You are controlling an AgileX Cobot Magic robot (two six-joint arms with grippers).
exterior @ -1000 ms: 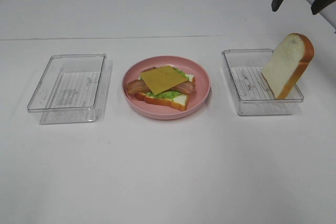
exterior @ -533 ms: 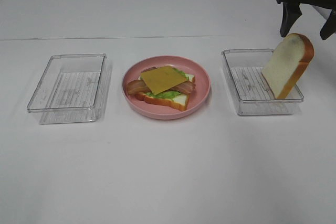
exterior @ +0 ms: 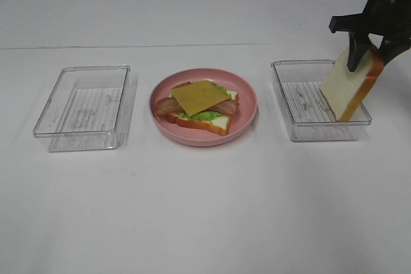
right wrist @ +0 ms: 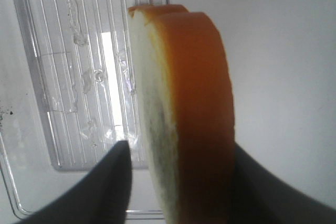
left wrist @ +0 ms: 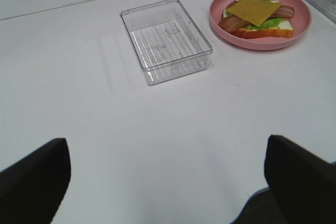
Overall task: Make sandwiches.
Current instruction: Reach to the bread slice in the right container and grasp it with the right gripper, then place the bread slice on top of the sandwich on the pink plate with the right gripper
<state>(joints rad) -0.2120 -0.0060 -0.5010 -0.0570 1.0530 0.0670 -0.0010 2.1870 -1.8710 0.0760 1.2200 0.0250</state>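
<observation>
A: What's different from a second ago?

B: The right tool (exterior: 366, 49) has come down from above onto the thick white bread slice with the orange-brown crust (exterior: 347, 85), which leans tilted on the right rim of the right-hand clear plastic tray (exterior: 302, 129). Its jaws now straddle the slice's top, one on each face.

A: Clamped on it?

B: They're narrowing, but I can't tell whether they press the bread yet. The slice hasn't moved.

A: And the left tool (left wrist: 168, 177)?

B: Jaws wide apart, holding nothing, over bare white worktop (left wrist: 157, 129) near the other clear plastic tray (left wrist: 165, 40).

A: Meaning for the task?

B: On the pink round plate (exterior: 247, 110) the stack already has a bottom slice, frilly green lettuce (exterior: 205, 116), reddish-brown bacon strips (exterior: 164, 106) and a yellow cheese square (exterior: 199, 96). I'd judge this slice is the lid, the last piece left.
</observation>
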